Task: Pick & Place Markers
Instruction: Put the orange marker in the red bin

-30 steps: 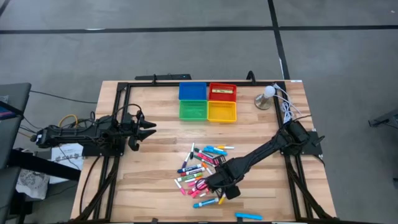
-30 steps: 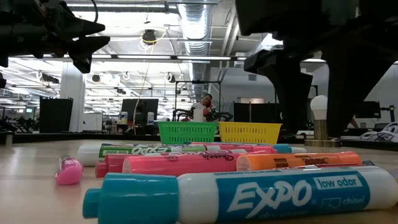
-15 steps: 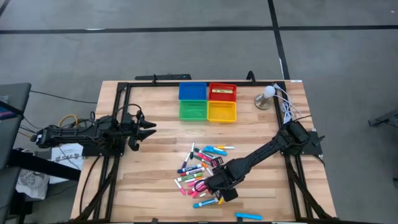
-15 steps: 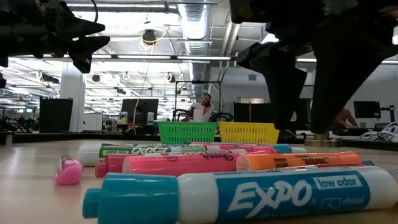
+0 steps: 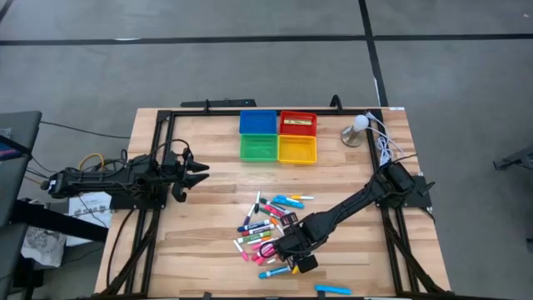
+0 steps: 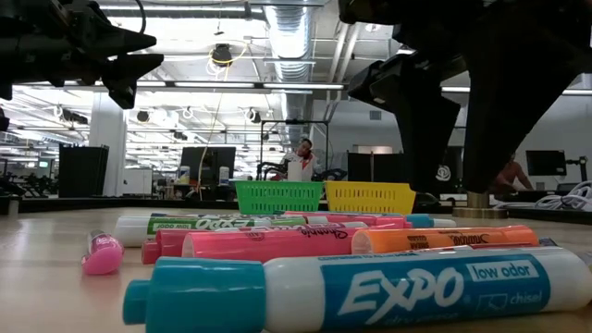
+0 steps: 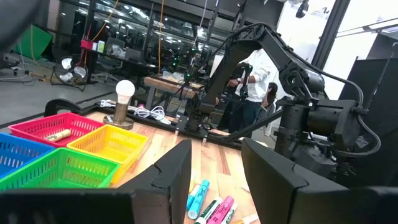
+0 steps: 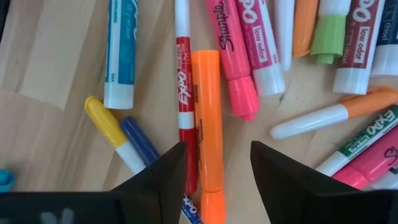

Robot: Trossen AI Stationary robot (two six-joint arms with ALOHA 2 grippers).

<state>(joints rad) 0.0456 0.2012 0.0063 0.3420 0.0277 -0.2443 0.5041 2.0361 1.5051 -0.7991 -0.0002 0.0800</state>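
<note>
Several markers (image 5: 268, 227) lie in a loose pile on the near middle of the wooden table, with caps in pink, orange, blue, green, red and yellow. My right gripper (image 5: 285, 249) hangs open over the pile's near end. In the right wrist view its gripper (image 8: 216, 149) straddles an orange marker (image 8: 207, 118), which lies flat beside a red Expo marker (image 8: 184, 93). The low view shows the right gripper (image 6: 455, 166) reaching down behind the near markers (image 6: 370, 296). My left gripper (image 5: 198, 173) waits open above the table's left side, away from the pile.
Four small trays (image 5: 278, 136) in blue, red, green and yellow sit at the far middle; the red one holds a small object. A lamp bulb on a base (image 5: 356, 131) with cables stands far right. One blue marker (image 5: 332, 289) lies alone at the near edge. People show beyond the table.
My right gripper has shifted a little toward the table's left and is still over the near end of the marker pile, staying open. The markers have not moved.
</note>
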